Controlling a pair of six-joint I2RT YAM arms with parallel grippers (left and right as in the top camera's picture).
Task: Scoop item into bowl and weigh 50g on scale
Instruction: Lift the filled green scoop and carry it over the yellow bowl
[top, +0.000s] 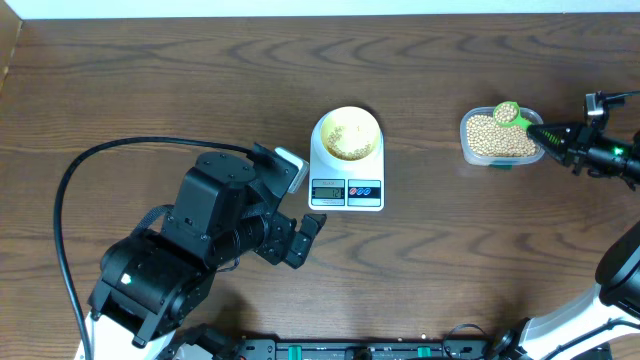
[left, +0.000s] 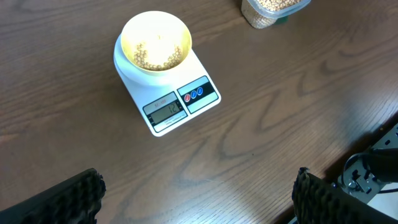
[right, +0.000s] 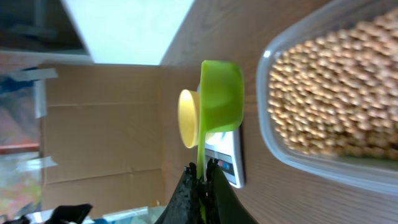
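The pale yellow bowl (top: 348, 133) sits on the white scale (top: 347, 190) at the table's centre, with a shallow layer of tan beans (left: 159, 55) in it. The bowl (left: 155, 41) and scale (left: 180, 106) also show in the left wrist view. A clear container (top: 497, 138) heaped with beans stands at the right. My right gripper (top: 545, 135) is shut on the handle of a green scoop (top: 507, 113), whose cup is over the container's far edge; the scoop (right: 219, 96) shows beside the beans (right: 329, 93) in the right wrist view. My left gripper (top: 305, 235) is open and empty, near the scale's front.
A black cable (top: 75, 180) loops across the left of the table beside my left arm. A rail with fittings (top: 360, 350) runs along the front edge. Brown cardboard (right: 106, 124) stands beyond the table in the right wrist view.
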